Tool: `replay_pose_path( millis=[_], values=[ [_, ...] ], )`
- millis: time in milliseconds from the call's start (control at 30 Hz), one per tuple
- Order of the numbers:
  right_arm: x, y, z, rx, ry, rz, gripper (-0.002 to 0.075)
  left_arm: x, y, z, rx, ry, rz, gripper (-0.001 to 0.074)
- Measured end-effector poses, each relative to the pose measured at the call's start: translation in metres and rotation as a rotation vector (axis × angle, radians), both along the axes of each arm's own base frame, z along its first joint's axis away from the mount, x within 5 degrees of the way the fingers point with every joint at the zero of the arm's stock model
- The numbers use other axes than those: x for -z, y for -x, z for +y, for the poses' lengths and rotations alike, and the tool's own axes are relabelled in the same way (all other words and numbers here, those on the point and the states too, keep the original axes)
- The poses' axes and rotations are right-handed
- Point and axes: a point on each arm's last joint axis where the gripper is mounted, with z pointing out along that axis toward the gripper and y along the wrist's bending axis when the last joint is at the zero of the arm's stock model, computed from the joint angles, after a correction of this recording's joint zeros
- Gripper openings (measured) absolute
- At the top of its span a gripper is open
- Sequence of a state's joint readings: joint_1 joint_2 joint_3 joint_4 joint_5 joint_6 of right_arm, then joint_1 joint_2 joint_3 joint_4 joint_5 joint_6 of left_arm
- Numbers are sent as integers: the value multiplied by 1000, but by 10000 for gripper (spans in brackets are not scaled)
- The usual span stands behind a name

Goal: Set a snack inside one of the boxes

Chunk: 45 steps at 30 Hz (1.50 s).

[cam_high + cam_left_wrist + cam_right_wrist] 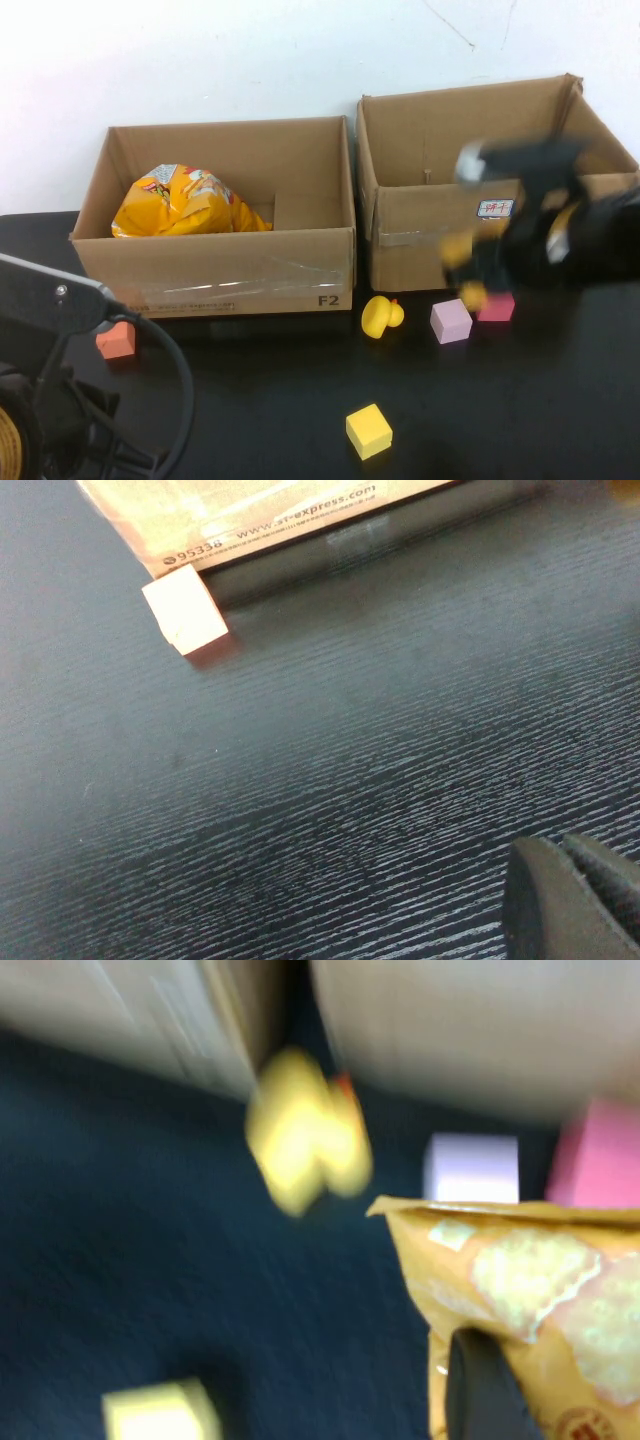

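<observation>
The right claw (468, 275) hangs in front of the right-hand cardboard box (420, 235), well above the bench (300, 400), and it is pinching a yellow snack bag (540, 1300). In the right wrist view the bag fills the space at the claw, with one dark finger (480, 1390) lying across the wrapper. In the high view the arm is smeared and only scraps of the wrapper's yellow show at its tip.

Just beside that claw sit a pink cube (497, 307) and a pale lilac cube (451, 321), the lilac one on the side toward the other arm. A little farther that way is a yellow rubber duck (381, 316), and nearer the robot, well apart from the claw, a yellow cube (369, 431). A second snack bag (185, 203) lies inside the left-hand cardboard box (215, 270), well apart from the right claw.

The left claw (575, 900) is high over the bench near the robot, its fingers pressed together with nothing between them. Ahead of it an orange cube (116, 340) rests against the front of the left-hand box
</observation>
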<state>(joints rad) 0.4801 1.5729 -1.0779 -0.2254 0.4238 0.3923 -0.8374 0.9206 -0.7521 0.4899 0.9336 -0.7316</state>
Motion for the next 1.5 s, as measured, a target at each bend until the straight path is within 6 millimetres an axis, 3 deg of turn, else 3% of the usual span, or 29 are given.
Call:
replay_pose_path(
  millis=[167,267,433,567,633,667,767,933,1000,1100,1233,1367,1500],
  values=[
    [-65,-7,-1,-36,-191,-366,263,0,0,0,0,-3,-4,-3],
    [-83,-32,1,-22,-231,-456,262,0,0,0,0,-4,-3,-3],
    [-61,-94,9,24,-202,-422,293,2,3,3,-7,-40,39,-3],
    [-31,-132,17,90,-137,-247,534,-1,10,12,-21,-52,51,-3],
    [-23,-142,19,134,-84,-105,620,-12,17,22,-28,-5,-19,-3],
    [-25,-143,19,136,-74,-82,622,-17,20,27,-27,18,-57,-3],
    [-47,-141,20,92,-34,-56,543,-33,29,42,-10,90,-201,-3],
    [-83,-121,21,-101,38,37,145,-55,46,64,42,157,-415,-3],
    [-90,-111,22,-180,59,84,66,-60,52,71,79,147,-478,-3],
    [-95,-97,18,-260,107,167,17,-57,57,73,154,135,-556,-3],
    [-112,-79,11,-307,135,156,3,-32,60,67,270,130,-616,-3],
    [-140,-41,1,-343,152,101,0,-3,61,59,316,181,-581,-3],
    [-150,-1,-11,-370,156,101,-1,14,62,53,328,239,-523,-3]
  ],
)
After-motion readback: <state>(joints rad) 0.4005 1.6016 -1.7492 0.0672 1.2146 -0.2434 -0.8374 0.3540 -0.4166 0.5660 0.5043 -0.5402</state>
